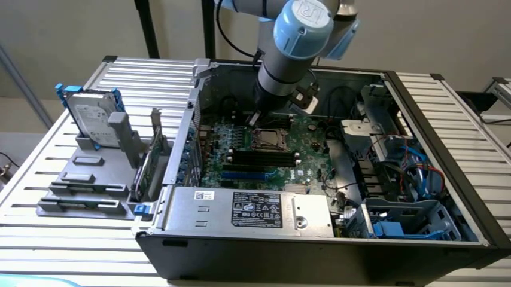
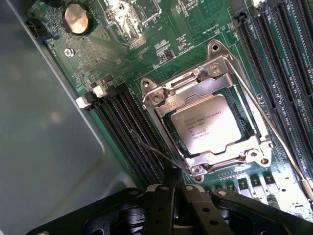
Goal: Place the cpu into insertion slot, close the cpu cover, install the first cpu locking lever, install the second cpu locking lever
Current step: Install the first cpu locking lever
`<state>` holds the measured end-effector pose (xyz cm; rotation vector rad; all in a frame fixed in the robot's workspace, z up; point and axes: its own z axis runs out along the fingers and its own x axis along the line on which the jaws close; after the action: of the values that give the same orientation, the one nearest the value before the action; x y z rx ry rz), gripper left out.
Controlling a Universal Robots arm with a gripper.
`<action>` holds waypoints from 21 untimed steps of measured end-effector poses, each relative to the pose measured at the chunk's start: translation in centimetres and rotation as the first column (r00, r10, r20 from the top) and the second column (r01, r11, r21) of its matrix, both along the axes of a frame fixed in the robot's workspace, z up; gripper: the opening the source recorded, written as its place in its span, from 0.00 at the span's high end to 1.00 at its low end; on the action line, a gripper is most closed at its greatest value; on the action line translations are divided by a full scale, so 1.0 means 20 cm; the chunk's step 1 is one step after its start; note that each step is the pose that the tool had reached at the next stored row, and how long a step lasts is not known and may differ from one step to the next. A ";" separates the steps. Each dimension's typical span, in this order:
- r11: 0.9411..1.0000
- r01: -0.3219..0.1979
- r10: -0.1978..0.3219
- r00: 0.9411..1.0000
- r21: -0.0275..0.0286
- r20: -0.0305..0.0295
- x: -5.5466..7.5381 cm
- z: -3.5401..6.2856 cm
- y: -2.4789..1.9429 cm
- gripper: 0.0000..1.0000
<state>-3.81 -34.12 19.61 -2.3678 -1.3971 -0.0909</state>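
Cpu: the cpu (image 2: 210, 125) lay flat in the slot (image 2: 238, 110), printed face up, on the green board (image 2: 195, 29) inside the open case (image 1: 319, 263).
Cover: the cover (image 2: 162, 111) was down, framing the cpu on all sides, with the chip showing through its window.
Near lever: a thin lever (image 2: 151, 147) stuck out from the cover's corner across the black memory strips, and its free end was clear of the gripper.
Far lever: a second, long lever (image 2: 274, 135) ran along the opposite edge and stuck out past the slot's corner. Whether it sat under its catch could not be told.
Gripper: the gripper (image 2: 175, 181) hung low over the slot's corner, by the near lever's base. In the exterior view the arm stood almost upright above the slot.
Gripper state: fingers together, not spread; whether they were pinching the lever could not be told.
Done: by the look of it, the cpu had been placed and the cover closed.
Left: both levers appeared unlocked, and the work stood at the first of them.
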 end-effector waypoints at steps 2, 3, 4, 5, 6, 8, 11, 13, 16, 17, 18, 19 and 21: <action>1.000 0.000 0.000 1.000 -0.002 -0.002 0.01 -0.003 0.001 0.89; 1.000 0.000 0.000 1.000 -0.002 -0.003 0.01 -0.005 0.001 0.89; 1.000 0.000 0.000 1.000 -0.003 -0.004 0.02 -0.007 0.002 0.89; 1.000 0.000 0.000 1.000 -0.005 -0.006 0.02 -0.008 0.002 0.89; 1.000 0.000 0.000 1.000 -0.006 -0.007 0.03 -0.010 0.003 0.89; 1.000 0.001 -0.001 1.000 -0.009 -0.011 0.03 -0.013 0.006 0.89; 1.000 0.003 -0.004 1.000 -0.013 -0.018 0.03 -0.014 0.012 0.89; 1.000 0.006 -0.006 1.000 -0.016 -0.022 0.04 -0.014 0.018 0.89; 1.000 0.011 -0.011 0.999 -0.018 -0.030 0.04 -0.015 0.026 0.89; 1.000 0.012 -0.013 0.999 -0.019 -0.033 0.04 -0.015 0.026 0.89; 1.000 0.014 -0.015 0.999 -0.019 -0.036 0.04 -0.015 0.026 0.89; 1.000 0.016 -0.017 0.999 -0.020 -0.038 0.04 -0.015 0.026 0.89; 1.000 0.020 -0.021 0.999 -0.022 -0.043 0.05 -0.015 0.026 0.89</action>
<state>-2.83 -33.59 19.31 -2.3868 -1.3608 -0.0301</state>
